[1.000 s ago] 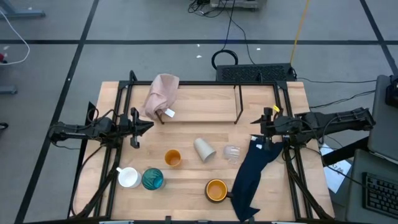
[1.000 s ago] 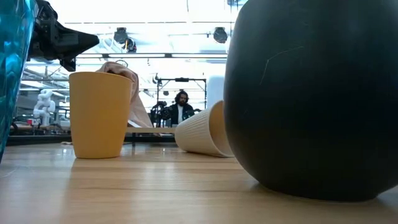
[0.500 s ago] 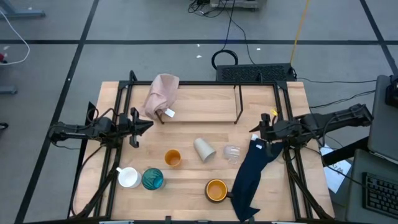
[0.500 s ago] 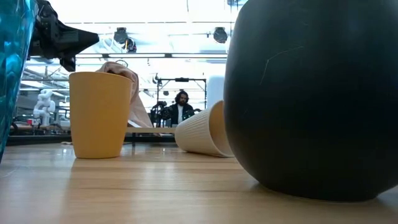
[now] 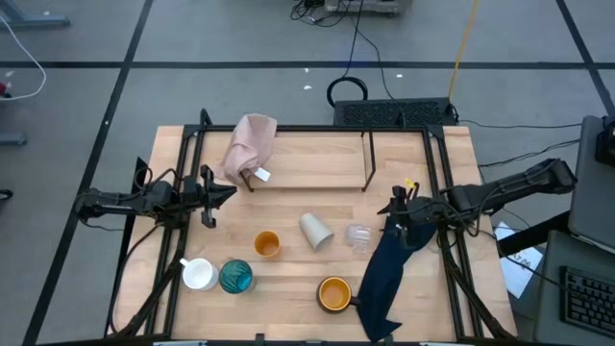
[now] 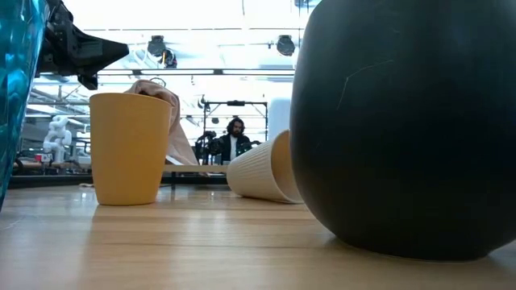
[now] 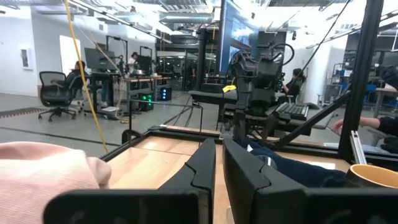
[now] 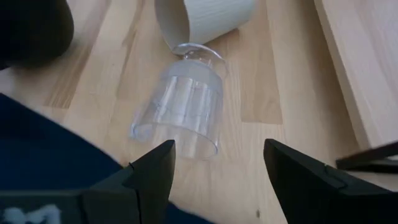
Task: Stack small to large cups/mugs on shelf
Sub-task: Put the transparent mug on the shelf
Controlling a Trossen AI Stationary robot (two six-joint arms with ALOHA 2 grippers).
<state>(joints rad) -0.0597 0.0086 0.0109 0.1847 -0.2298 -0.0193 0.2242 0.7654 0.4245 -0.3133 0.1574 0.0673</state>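
Observation:
The tiny clear cup lies on its side on the table, beside the beige cup, which also lies on its side. The small orange cup, white mug, teal glass and orange-yellow mug stand upright nearer the front. The black-rod shelf stands at the far middle. My right gripper is open, just right of the clear cup and above it, touching nothing. My left gripper is shut and empty at the table's left.
A pink cloth hangs over the shelf's left end. A navy cloth lies under my right gripper and runs to the front edge, next to the orange-yellow mug. Black frame rails run along both table sides.
My right gripper has gone down and toward the near edge, and a little toward the table's left, closing in on the clear cup. The cups have not moved.

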